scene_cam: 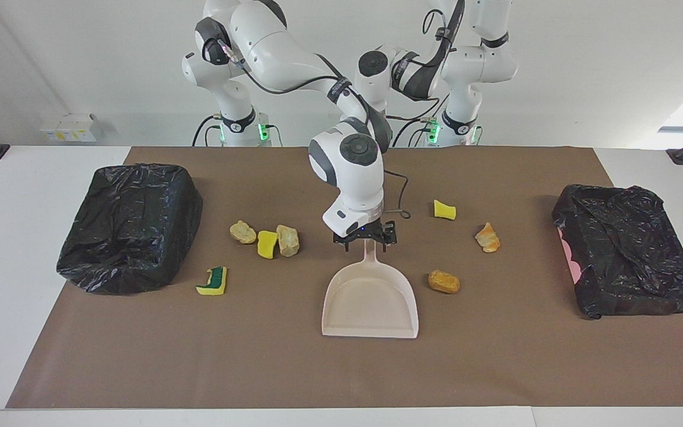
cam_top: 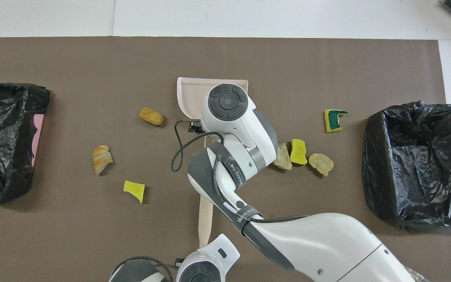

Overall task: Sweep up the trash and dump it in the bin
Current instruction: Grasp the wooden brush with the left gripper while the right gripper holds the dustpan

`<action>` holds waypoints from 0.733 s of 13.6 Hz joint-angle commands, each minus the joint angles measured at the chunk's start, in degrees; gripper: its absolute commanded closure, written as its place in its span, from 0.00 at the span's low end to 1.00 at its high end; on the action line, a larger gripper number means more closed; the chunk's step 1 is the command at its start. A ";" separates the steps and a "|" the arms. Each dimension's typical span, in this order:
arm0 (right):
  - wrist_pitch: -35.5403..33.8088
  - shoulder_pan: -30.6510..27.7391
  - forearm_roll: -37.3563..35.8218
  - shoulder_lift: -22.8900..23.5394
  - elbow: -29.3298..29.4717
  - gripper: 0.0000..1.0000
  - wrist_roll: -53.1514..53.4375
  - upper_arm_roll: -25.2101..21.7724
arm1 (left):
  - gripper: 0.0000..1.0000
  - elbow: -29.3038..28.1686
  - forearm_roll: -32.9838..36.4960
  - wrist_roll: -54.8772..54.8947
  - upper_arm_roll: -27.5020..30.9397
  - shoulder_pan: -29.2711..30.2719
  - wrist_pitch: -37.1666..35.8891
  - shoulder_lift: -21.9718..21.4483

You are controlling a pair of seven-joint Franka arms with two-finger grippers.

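Observation:
The beige dustpan (scene_cam: 370, 302) lies flat mid-table, its handle toward the robots. My right gripper (scene_cam: 365, 238) is open above that handle; its hand covers it from above (cam_top: 227, 102). Trash is scattered. A tan lump (scene_cam: 242, 232), a yellow sponge (scene_cam: 267, 244), another tan lump (scene_cam: 287, 240) and a yellow-and-green sponge (scene_cam: 213, 281) lie toward the right arm's end. A yellow sponge (scene_cam: 444, 209) and two orange lumps (scene_cam: 487, 238) (scene_cam: 443, 281) lie toward the left arm's end. My left hand (cam_top: 206, 256) moves near the robots' edge. No black-bristled brush shows.
Two bins lined with black bags stand at the table's ends, one at the right arm's end (scene_cam: 131, 225) and one at the left arm's end (scene_cam: 626, 255). A long beige handle (cam_top: 206, 219) runs from the pan toward the robots. Brown paper (scene_cam: 341, 367) covers the table.

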 commanded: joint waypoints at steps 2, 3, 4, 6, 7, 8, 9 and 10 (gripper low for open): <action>-0.06 -0.18 0.39 -0.72 -2.90 0.20 -0.63 0.64 | 1.00 1.81 1.18 0.55 7.89 1.39 -12.59 -7.58; -0.32 -0.18 0.48 -0.89 -3.52 0.25 -0.63 1.16 | 1.00 1.81 2.58 0.64 10.70 1.39 -14.10 -9.25; -0.50 -0.26 0.48 -1.07 -3.96 0.38 -0.72 1.42 | 1.00 1.81 5.29 0.29 12.73 1.39 -15.42 -9.88; -0.59 -0.35 0.48 -1.07 -3.79 0.69 -0.72 1.60 | 1.00 1.02 6.46 -0.93 14.59 2.96 -17.45 -9.97; -0.59 -0.53 0.48 -1.07 -3.35 0.79 -0.63 1.69 | 1.00 0.76 6.46 -2.68 14.95 4.45 -17.36 -9.97; -0.50 -0.53 0.57 -1.07 -3.26 0.81 -0.63 1.69 | 1.00 -0.03 6.46 -4.26 16.26 5.51 -16.75 -9.80; -0.50 -0.70 0.48 -1.16 -3.26 0.80 -0.63 1.78 | 1.00 -0.82 6.54 -4.37 18.10 5.69 -16.49 -9.62; -0.50 -0.71 0.48 -1.25 -3.26 0.69 -0.55 1.69 | 1.00 -1.35 6.72 -4.37 20.20 5.78 -16.48 -9.36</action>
